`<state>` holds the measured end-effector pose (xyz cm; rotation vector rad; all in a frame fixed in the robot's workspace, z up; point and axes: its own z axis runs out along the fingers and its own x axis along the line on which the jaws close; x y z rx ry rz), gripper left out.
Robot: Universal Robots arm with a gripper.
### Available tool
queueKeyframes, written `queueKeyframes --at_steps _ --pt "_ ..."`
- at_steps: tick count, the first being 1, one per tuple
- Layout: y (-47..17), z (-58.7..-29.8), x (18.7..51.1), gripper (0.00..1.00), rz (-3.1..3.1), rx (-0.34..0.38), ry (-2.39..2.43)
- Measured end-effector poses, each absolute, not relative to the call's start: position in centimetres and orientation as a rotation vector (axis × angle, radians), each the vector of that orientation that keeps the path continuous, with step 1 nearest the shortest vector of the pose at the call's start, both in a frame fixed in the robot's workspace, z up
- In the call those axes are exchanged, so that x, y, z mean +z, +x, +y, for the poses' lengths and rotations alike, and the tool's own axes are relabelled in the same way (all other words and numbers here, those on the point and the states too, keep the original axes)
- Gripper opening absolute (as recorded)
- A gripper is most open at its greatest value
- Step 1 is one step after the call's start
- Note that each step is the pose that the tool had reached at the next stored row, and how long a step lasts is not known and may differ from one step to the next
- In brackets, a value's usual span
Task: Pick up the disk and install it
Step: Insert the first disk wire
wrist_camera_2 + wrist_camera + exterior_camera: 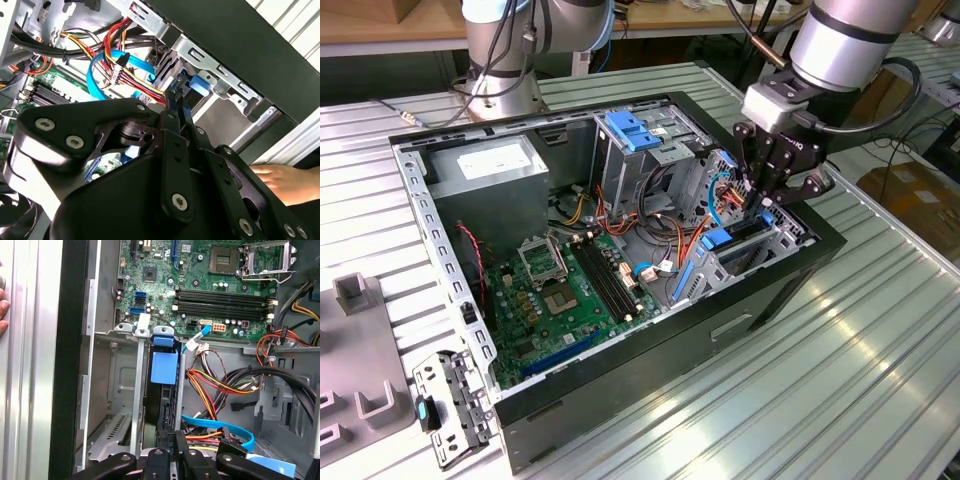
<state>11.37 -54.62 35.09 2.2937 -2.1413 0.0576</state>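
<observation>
- First wrist view shows the claw (170, 452) at the nearest edge, its two fingers drawn close on the upper edge of the disk (163, 390), which stands on edge in its blue carrier, partly down in a slot of the drive bay (117, 405) at the corner of the computer case (620, 400).
- Risk, as I judge it: the disk sits between narrow metal rails, so a slight tilt could jam the carrier or scrape it against the bay wall.
- Risk beside it: the bundle of power wires (220, 385) and one blue data cable (220, 427) lie just beside the slot; a finger or the carrier's edge could snag them.
- A person's hand (282, 182) rests on the desk (840, 350) just outside the case wall, near the claw; a sideways swing could strike it.
- Farther in, one motherboard (200, 285) with four memory slots (222, 299) and one empty processor socket (262, 257).
- Farthest, in the exterior view: one power-supply box (485, 165), one blue latch (633, 130) on the upper cage, and a second arm's base (500, 70).
</observation>
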Motion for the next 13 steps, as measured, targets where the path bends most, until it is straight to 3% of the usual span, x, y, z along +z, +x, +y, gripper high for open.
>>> queueKeyframes --at_steps 13 --pt "11.36 -54.62 35.03 0.16 -2.206 0.057 2.23"
